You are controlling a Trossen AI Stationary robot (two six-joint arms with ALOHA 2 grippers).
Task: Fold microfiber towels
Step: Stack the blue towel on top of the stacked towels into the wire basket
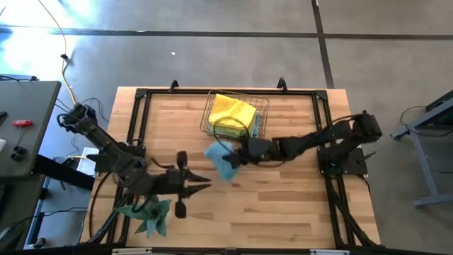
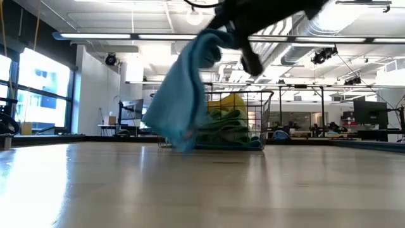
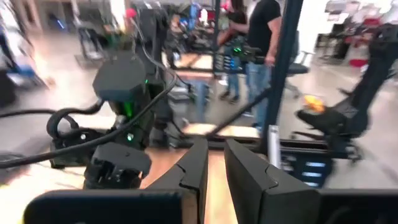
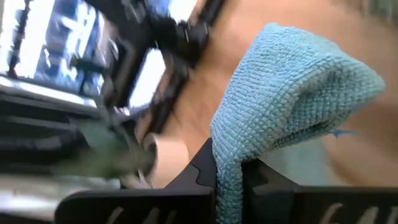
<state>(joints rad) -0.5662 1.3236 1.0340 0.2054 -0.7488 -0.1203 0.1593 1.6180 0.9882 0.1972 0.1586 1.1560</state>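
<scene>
**Spotter:** What is the high view giving you?

**Me:** I am seeing the right gripper (image 1: 239, 157) clamping the light blue square microfiber towel (image 1: 221, 161), which is hanging just in front of the copper wire basket (image 1: 260, 106). The bright yellow towel (image 1: 232, 110) is sitting in that basket on top of a green towel (image 1: 230, 130). The left gripper (image 1: 201, 184) is moving well in front of the basket, near the spiky green plant (image 1: 150, 215).

**Spotter:** And low down?

**Me:** The blue towel is dangling with its bottom edge reaching the wooden table (image 2: 202, 190), with the basket behind it.

**Spotter:** The wrists?

**Me:** On the left, the fingers (image 3: 198, 167) are standing slightly apart, holding nothing. On the right, blue cloth is pinched between the closed jaws.

**Spotter:** Progress?

**Me:** I am judging it early: one towel is coming out, nothing is lying folded, and the rest are waiting in the basket.
</scene>
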